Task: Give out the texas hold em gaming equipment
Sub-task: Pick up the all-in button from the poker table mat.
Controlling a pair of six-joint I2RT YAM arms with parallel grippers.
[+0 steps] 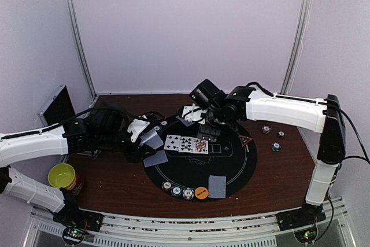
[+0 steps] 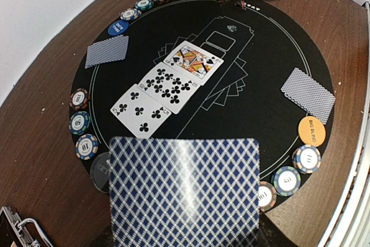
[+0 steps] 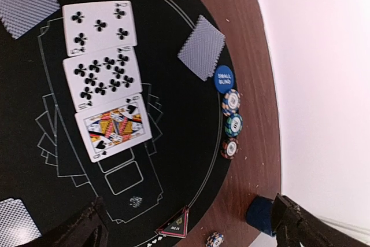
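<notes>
Looks well advanced. Shows three face-up cards point(image 2: 167, 88) in row mid black mat point(image 2: 260, 56), two outlined slots beyond bare. Around rim: face-down cards point(image 2: 308, 93), chip trios point(image 2: 287, 180), orange button point(image 2: 312, 131), blue button point(image 2: 118, 27), red triangle marker point(image 3: 175, 224). Likely left: blue-backed card point(image 2: 184, 198) clamped in left pincer point(image 1: 144, 140) above mat, loose chips point(image 1: 276, 147) on worktop point(image 1: 115, 183) off mat. Right pincer point(image 3: 191, 218) spread wide, empty, above marker. Nothing visible inside yellow-green bowl point(image 1: 60, 174) at worktop's near left; cannot tell contents of dark blue cup point(image 3: 259, 215).

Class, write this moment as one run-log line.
left gripper: shut on face-down card | right gripper: open, empty, over black mat | board: three face-up cards in a row
</notes>
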